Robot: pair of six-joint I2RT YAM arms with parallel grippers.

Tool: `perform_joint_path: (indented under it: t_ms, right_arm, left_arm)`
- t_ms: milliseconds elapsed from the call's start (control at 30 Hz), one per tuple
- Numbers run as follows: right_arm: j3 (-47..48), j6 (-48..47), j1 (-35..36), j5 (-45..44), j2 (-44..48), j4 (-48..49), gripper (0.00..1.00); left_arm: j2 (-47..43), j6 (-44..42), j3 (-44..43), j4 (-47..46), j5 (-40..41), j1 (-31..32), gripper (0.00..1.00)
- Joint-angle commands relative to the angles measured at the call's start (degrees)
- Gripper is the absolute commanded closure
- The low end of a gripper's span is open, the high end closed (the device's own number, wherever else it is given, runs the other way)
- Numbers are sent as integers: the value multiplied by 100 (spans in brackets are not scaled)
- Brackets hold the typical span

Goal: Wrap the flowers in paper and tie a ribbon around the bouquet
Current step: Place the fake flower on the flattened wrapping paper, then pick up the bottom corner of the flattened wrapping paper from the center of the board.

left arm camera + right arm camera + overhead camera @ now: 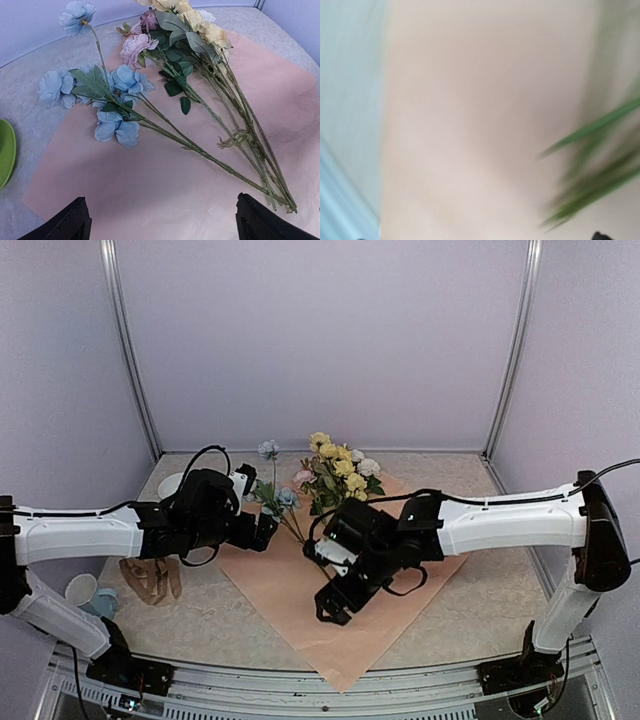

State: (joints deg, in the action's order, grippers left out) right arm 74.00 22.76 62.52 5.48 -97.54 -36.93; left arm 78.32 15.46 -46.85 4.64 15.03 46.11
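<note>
The flowers point(330, 475) lie on the paper point(300, 610) at its 12 o'clock corner, stems toward 6. The left gripper point(162, 220) hangs wide open over them. The right gripper point(330, 608) is open. Wrapping well likely means bunching the stems, then folding the 3 o'clock corner across.

One sheet of paper point(280, 590). On the paper, one bunch of flowers point(330, 475): four blue blooms point(129, 80), two pink blooms point(136, 47), and yellow blooms point(210, 32) too crowded to count. Left of the paper: one ribbon point(150, 580), one cup point(80, 590), one green plate point(5, 150). Over the paper, two arms: left arm point(80, 535), right arm point(510, 520).
</note>
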Motion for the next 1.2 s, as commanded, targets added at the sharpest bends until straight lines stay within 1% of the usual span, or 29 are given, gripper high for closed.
perform_joint_path:
  t_ms: [0, 133, 233, 333, 433, 533, 600, 700, 733, 933, 1067, 1167]
  right_arm:
    - [-419, -335, 921, 1, -229, -851, 3]
    - [-378, -74, 1469, -219, -534, -743, 3]
    - [-171, 101, 1874, -586, -833, -766, 1]
    - [34, 205, 2133, -886, -1238, -841, 0]
    - [234, 313, 2184, -1585, -1631, -1165, 0]
    - [556, 661, 2179, -2340, -2009, -1734, 2]
    - [578, 681, 2165, -2447, -1995, -1796, 10]
    - [415, 596, 2080, -2327, -1797, -1525, 28]
    - [369, 583, 2046, -2334, -1758, -1485, 32]
    - [170, 447, 1813, -2354, -1676, -1366, 46]
    - [195, 395, 1720, -2331, -1592, -1270, 70]
    - [79, 159, 1610, -2071, -1420, -1015, 82]
  left_arm:
    - [-279, 191, 60, 176, 115, 197, 1]
    - [-358, 277, 2, 334, 366, 429, 1]
    - [-452, 363, 54, 373, 379, 485, 1]
    - [-531, 430, 157, 373, 395, 496, 1]
    - [-518, 440, 174, 357, 389, 496, 1]
    - [-432, 440, 107, 398, 365, 504, 1]
    - [-378, 428, 58, 416, 381, 525, 1]
    - [-338, 399, 60, 355, 387, 539, 1]
    - [-321, 396, 62, 339, 399, 540, 1]
    - [-230, 422, 75, 313, 412, 570, 1]
    - [-303, 372, 99, 331, 458, 639, 1]
    - [-564, 148, 239, 152, 609, 887, 3]
